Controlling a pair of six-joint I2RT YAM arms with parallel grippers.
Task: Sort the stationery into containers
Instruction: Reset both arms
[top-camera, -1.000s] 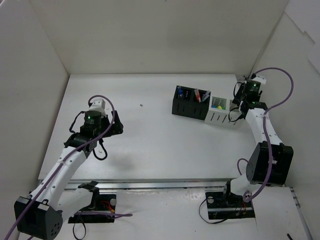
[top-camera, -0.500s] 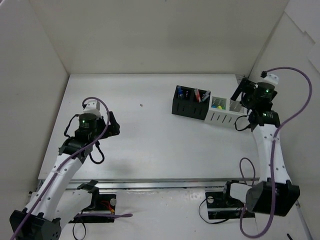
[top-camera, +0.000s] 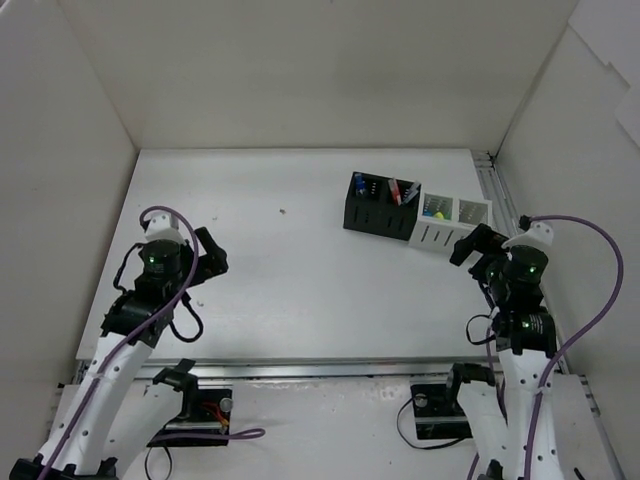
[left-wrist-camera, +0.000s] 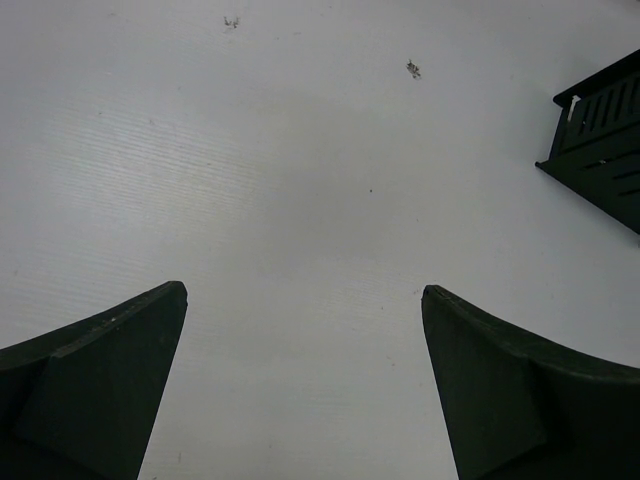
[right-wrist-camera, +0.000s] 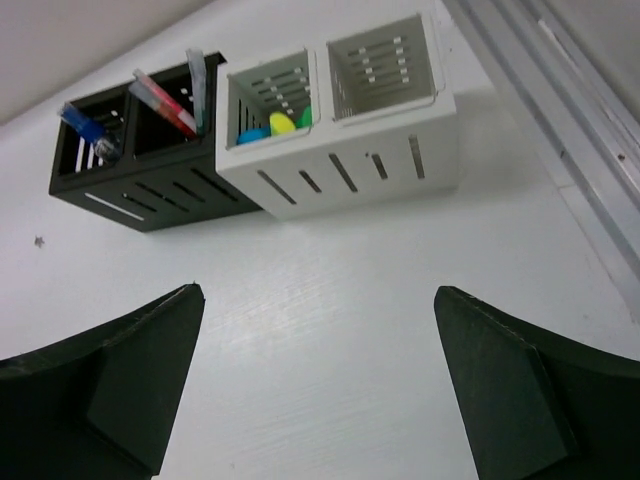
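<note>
The black container (top-camera: 378, 208) and the white slatted container (top-camera: 450, 226) stand side by side at the back right of the table. In the right wrist view the black container (right-wrist-camera: 140, 178) holds red and pink pens (right-wrist-camera: 165, 100) and a blue-capped bottle (right-wrist-camera: 85, 125). The white container (right-wrist-camera: 340, 170) holds yellow, blue and green highlighters (right-wrist-camera: 275, 125) in its left compartment. My right gripper (top-camera: 478, 255) (right-wrist-camera: 318, 290) is open and empty, just in front of the white container. My left gripper (top-camera: 212, 252) (left-wrist-camera: 304, 290) is open and empty over bare table at the left.
An aluminium rail (right-wrist-camera: 560, 110) runs along the table's right edge beside the white container. White walls enclose the table on three sides. A small dark speck (top-camera: 283, 211) lies mid-table. A corner of the black container (left-wrist-camera: 600, 140) shows at the left wrist view's right edge.
The right arm has drawn back from above the white container toward the near edge, its jaws spreading wide. The left arm has also pulled back and to the left.
</note>
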